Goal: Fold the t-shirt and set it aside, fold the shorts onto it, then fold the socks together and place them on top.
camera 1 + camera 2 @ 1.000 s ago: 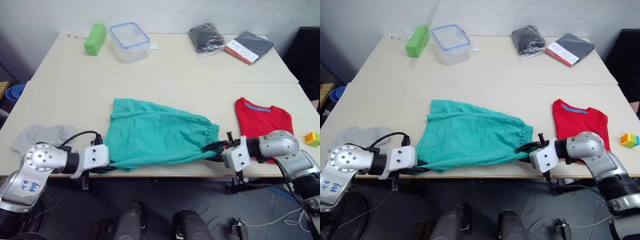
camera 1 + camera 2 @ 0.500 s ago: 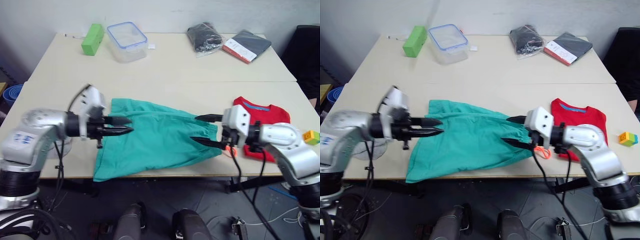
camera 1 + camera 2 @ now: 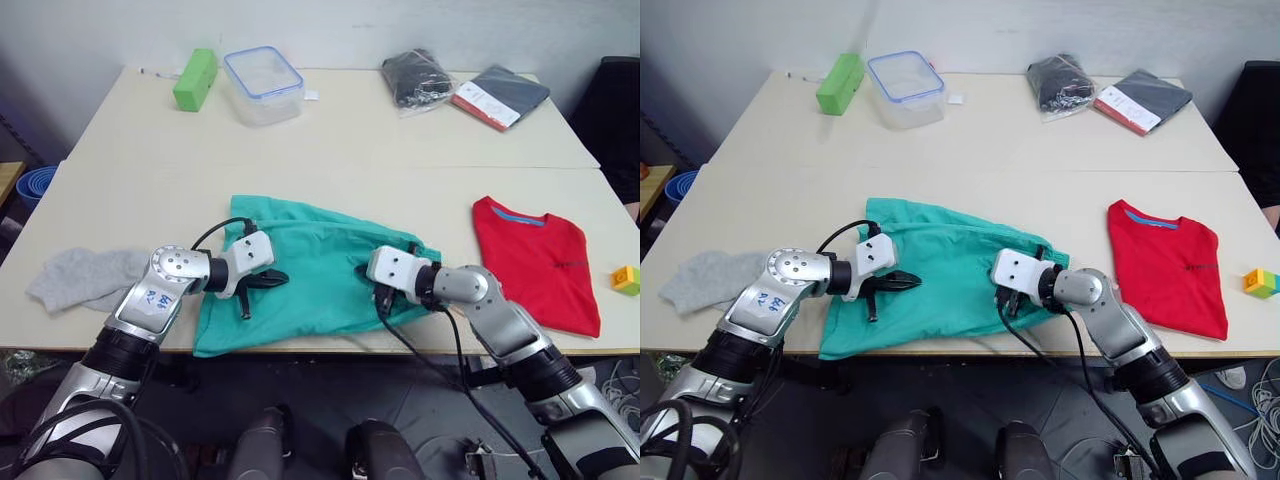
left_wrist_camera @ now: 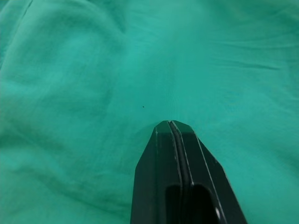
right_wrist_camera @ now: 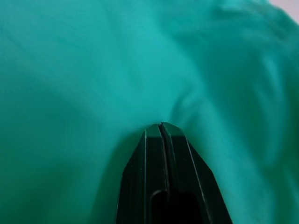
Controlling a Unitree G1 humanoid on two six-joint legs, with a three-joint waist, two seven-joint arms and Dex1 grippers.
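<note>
Your left end effector [image 3: 272,279] and right end effector [image 3: 372,282] both rest on the shorts [image 3: 315,275], fingers pressed together with no cloth visibly between them. The wrist views make that plain: in each, the black fingers [image 4: 174,140] meet tip to tip against teal fabric, a detail hard to read from the head views. The waistband by your right end effector is partly covered by the arm, and the drawstring cannot be made out. The shorts' near hem by your left end effector hangs over the edge of the surface [image 3: 330,150]. Only the head views give you the rest: the t-shirt [image 3: 535,260] lies flat well beyond your right end effector, and the socks [image 3: 85,277] sit bunched outside your left arm, their two pieces hard to separate. Far ahead of both end effectors stand a green block [image 3: 194,78] and a clear lidded box [image 3: 262,83]
</note>
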